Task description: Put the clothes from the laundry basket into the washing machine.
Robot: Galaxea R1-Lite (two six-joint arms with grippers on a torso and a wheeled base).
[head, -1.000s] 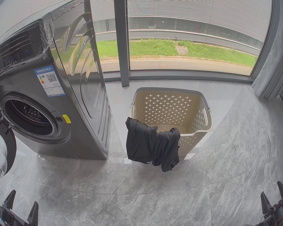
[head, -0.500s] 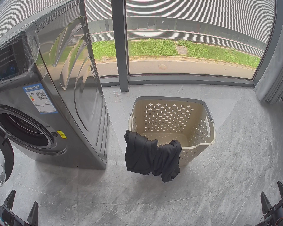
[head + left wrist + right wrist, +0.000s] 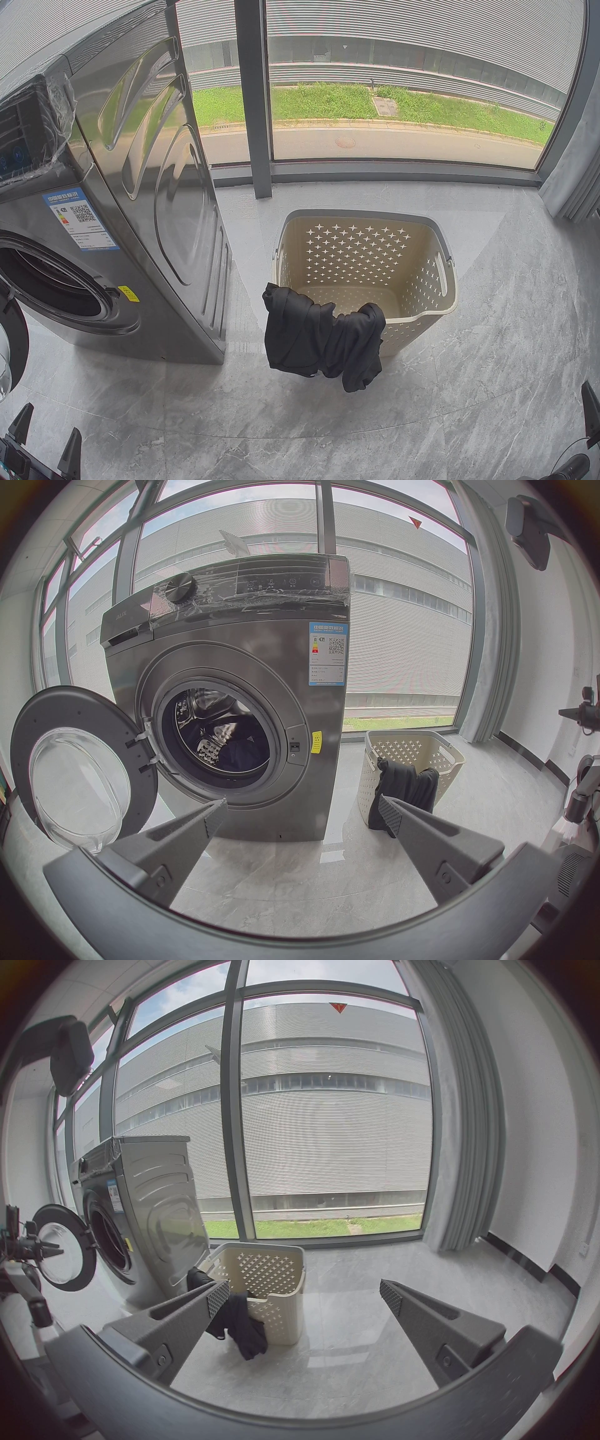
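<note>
From where I stand, the beige laundry basket [image 3: 431, 310] sits on the grey floor [image 3: 312, 431] at the centre of the head view. A black garment [image 3: 322, 340] hangs over its near rim, spilling down the outside. The washing machine [image 3: 162, 206] fills the left of the frame, just beside the basket. Its round door [image 3: 81, 767] is swung wide, and dark cloth [image 3: 240, 755] lies in the drum [image 3: 194, 711]. The left pincer [image 3: 49, 432] sits in the lower left corner, spread apart and holding nothing. The right pincer [image 3: 303, 1288] is likewise released and empty.

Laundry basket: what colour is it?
The basket is cream with star-shaped holes; the head view shows it best.
</note>
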